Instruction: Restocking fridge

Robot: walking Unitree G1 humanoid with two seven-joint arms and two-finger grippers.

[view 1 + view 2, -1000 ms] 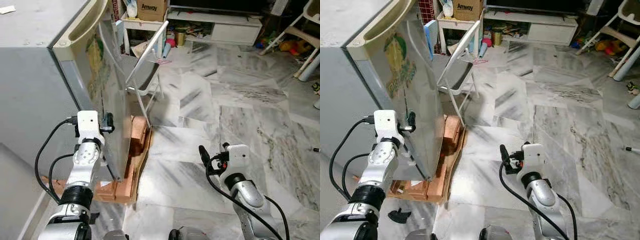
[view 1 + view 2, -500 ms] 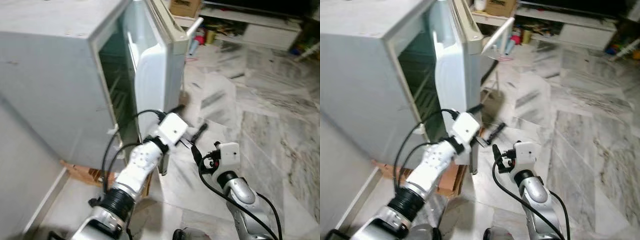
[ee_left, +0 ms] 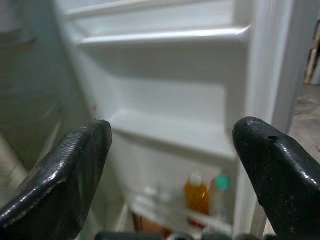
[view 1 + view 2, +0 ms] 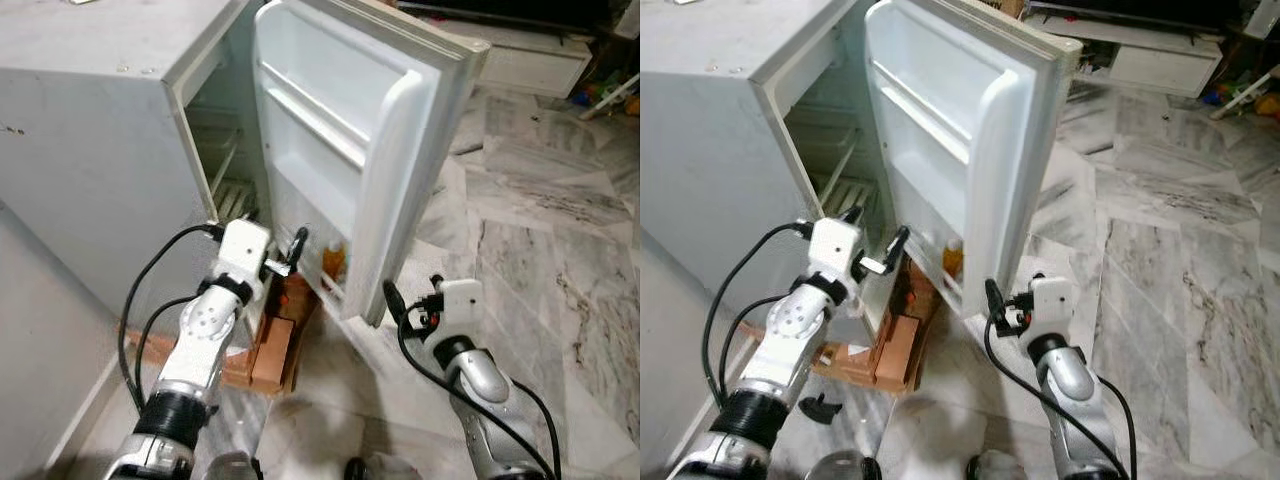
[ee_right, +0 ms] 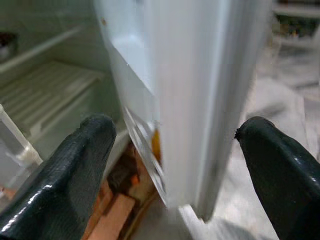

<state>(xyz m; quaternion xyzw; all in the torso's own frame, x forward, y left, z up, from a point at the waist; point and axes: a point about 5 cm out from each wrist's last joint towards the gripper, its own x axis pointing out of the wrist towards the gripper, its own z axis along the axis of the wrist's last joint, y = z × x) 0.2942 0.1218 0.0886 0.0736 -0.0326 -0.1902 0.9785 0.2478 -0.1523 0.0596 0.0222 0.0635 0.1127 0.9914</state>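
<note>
— Standing open on the marble floor [image 4: 520, 240], the small white fridge [image 4: 90, 150] has its door [image 4: 350, 140] swung wide toward the robot's right. What does it hold?

— Not much. The door's lowest shelf [image 3: 165, 212] carries an orange bottle [image 3: 196, 194] with a pale cap and, just beside it, a container with a green top [image 3: 220, 184]; the orange one also peeks out low on the door in the head views [image 4: 953, 258]. The upper door shelves [image 4: 310, 110] look bare. Inside the cabinet, the wire racks [image 4: 845, 190] show nothing I can make out.

— And under it?

— The fridge sits on a wooden pallet [image 4: 270, 350] of brownish blocks.

— Where are the grippers?

— The left gripper [image 4: 292, 252] hovers low between cabinet and door, aimed at the door's inner lining, its fingers [image 3: 65, 175] spread wide and holding nothing. The right gripper [image 5: 170, 150] hangs near the door's bottom outer corner, facing its edge, fingers [image 5: 80, 165] likewise spread apart and empty.

— Anything further out?

— A low white cabinet [image 4: 535, 60] stands against the far wall, with bright toys [image 4: 610, 95] on the floor beside it.
</note>
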